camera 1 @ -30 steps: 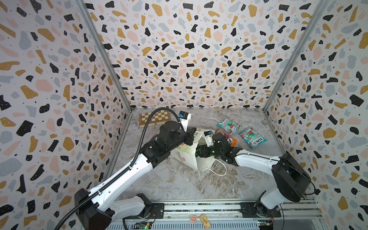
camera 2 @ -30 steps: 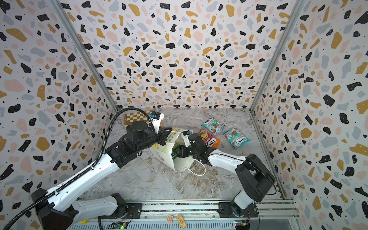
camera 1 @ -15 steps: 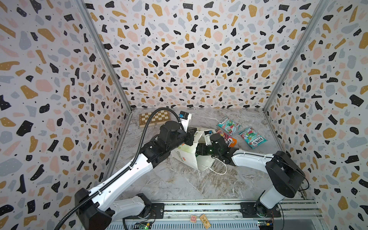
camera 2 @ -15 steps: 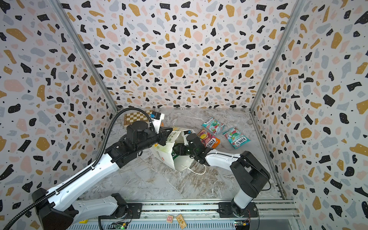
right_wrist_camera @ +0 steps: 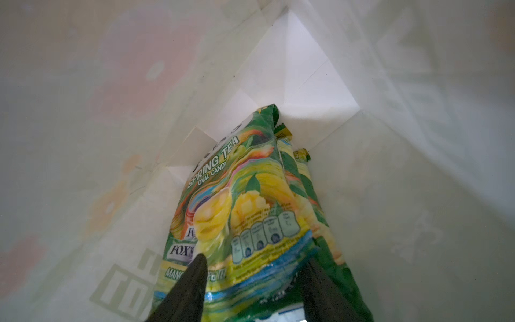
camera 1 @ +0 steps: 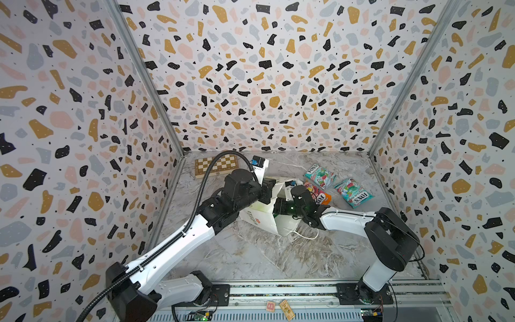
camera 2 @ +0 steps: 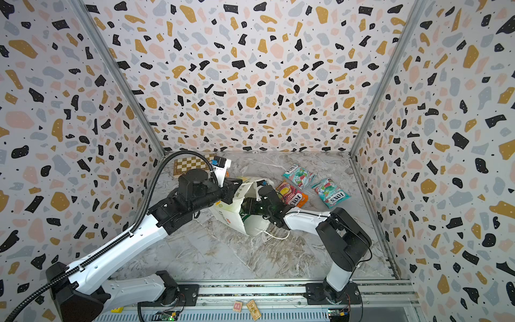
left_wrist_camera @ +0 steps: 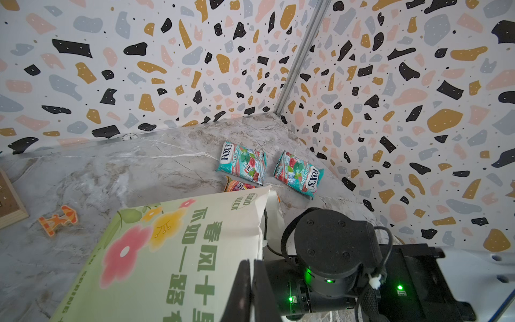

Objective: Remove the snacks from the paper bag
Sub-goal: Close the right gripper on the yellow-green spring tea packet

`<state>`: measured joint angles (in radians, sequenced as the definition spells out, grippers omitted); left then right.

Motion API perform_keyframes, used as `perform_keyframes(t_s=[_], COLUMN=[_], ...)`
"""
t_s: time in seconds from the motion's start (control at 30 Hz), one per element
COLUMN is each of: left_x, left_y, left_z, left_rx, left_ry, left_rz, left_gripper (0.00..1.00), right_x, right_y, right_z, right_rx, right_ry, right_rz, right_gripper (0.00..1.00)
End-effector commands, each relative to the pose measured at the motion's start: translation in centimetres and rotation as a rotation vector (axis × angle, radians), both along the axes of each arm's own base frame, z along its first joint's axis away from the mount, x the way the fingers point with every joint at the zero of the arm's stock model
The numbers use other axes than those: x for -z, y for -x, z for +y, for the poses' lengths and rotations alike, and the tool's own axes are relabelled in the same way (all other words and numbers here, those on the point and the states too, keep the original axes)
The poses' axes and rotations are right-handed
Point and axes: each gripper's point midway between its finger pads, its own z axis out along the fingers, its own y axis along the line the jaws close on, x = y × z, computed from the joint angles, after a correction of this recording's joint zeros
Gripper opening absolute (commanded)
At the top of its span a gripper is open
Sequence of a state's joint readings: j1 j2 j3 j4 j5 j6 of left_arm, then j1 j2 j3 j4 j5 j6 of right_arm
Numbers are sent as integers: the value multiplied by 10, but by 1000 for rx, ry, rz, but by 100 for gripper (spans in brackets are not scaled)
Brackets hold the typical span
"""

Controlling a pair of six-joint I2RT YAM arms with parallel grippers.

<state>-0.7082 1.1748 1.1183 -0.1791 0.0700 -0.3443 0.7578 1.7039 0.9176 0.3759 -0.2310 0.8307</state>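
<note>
Marble tabletop (camera 1: pixel 250 256) is seen bearing three snacks (camera 1: pixel 320 176) beside the paper bag (camera 1: pixel 282 227), whose rim is clamped by the left gripper (left_wrist_camera: pixel 250 290); the right gripper (right_wrist_camera: pixel 256 259) has been driven deeper inside, astride a green-yellow packet (right_wrist_camera: pixel 250 195), grasp unconfirmed, extraction judged next.

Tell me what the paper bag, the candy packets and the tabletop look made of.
Paper bag: matte white paper, sharp fold creases, print showing through its walls.
Teal packets: glossy crinkled plastic film, probably, with crimped ends.
Green packet inside the bag: same shiny film.
Tabletop: marble-look surface; stone or laminate, cannot tell.
</note>
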Motion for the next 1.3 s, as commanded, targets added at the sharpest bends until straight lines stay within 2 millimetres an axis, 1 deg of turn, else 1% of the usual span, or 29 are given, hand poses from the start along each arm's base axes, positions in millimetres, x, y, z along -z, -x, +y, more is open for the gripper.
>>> perform_keyframes(t_s=[0.0,0.13,0.23,0.33,0.37,0.47,0.57,0.63,0.67,0.7,0.93,1.1,1.27], left_x=[-12,-12,-13,-13,-13,-10,-10,-9,-8,-8,-3,-2,-1], left_y=[-1,0,0,1,1,1,1,0,0,-1,-6,-10,-13], left_z=[-5,-6,-6,-6,-6,-5,-3,-1,0,1,9,15,20], left_rx=[17,24,26,26,25,22,14,4,-3,-11,-62,-105,-139], left_ry=[35,36,38,38,38,34,32,28,26,23,7,2,-3], left_rz=[-42,-39,-41,-41,-41,-38,-40,-41,-40,-41,-38,-35,-33], left_gripper=[0,0,0,0,0,0,0,0,0,0,0,0,0], right_x=[-18,-19,-14,-10,-10,-9,-9,-13,-16,-17,-35,-46,-53], right_y=[-9,-10,-10,-10,-10,-9,-8,-6,-5,-5,3,13,21], right_z=[9,13,16,20,22,23,22,20,19,18,13,7,1], right_rx=[18,17,16,12,4,-3,-13,-17,-22,-24,-63,-86,-102], right_ry=[-68,-103,-121,-143,-155,-161,-153,-159,-161,-161,-140,-145,-137], right_rz=[-7,8,28,44,43,38,24,3,-9,-15,-83,-109,-124], right_gripper=[56,56,55,52,49,35,18,6,1,0,0,0,0])
